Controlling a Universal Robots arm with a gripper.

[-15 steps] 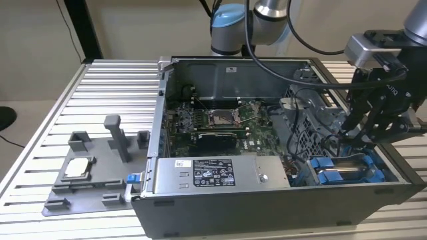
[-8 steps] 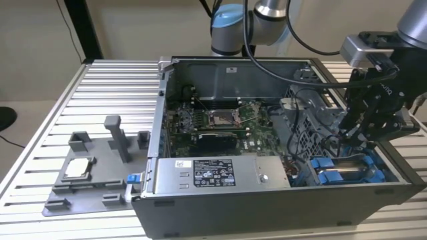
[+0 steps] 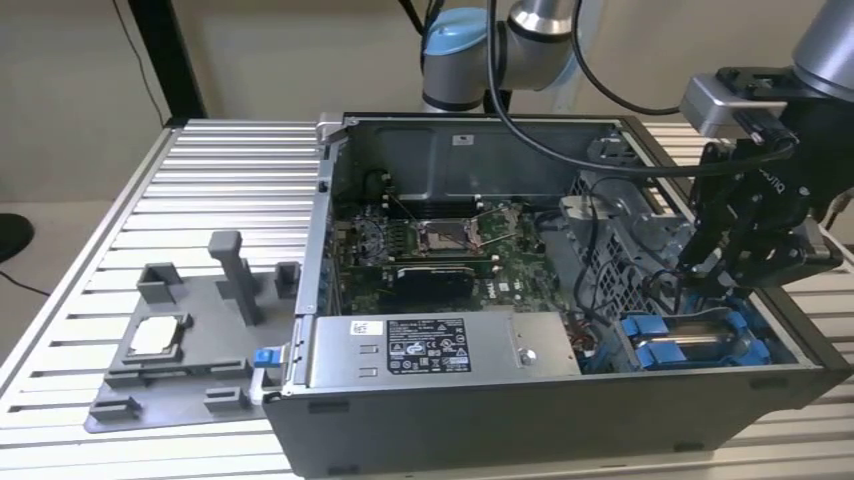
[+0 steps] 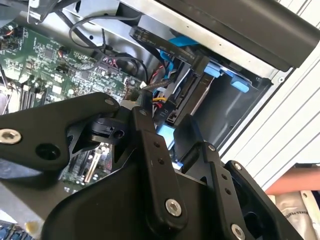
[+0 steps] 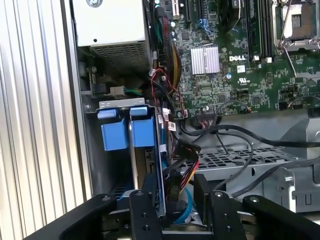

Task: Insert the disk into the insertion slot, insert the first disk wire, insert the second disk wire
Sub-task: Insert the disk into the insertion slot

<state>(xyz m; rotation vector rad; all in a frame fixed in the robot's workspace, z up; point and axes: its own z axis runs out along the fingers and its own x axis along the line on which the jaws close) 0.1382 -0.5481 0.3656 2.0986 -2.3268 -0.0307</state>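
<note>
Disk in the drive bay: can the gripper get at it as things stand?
Probably yes. The gripper hangs just above the disk, and the open case leaves the way free from above. Loose black wires run close by in the first wrist view and could snag.

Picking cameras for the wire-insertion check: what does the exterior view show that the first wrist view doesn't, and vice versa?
Exterior view adds: the grey fixture tray beside the case, and the arm's base behind the case. First wrist view adds: a black connector with red and yellow wires close by the hand. Both share: the disk in its blue carrier, seated in the bay; the CPU socket; and the hand at the disk bay.
</note>
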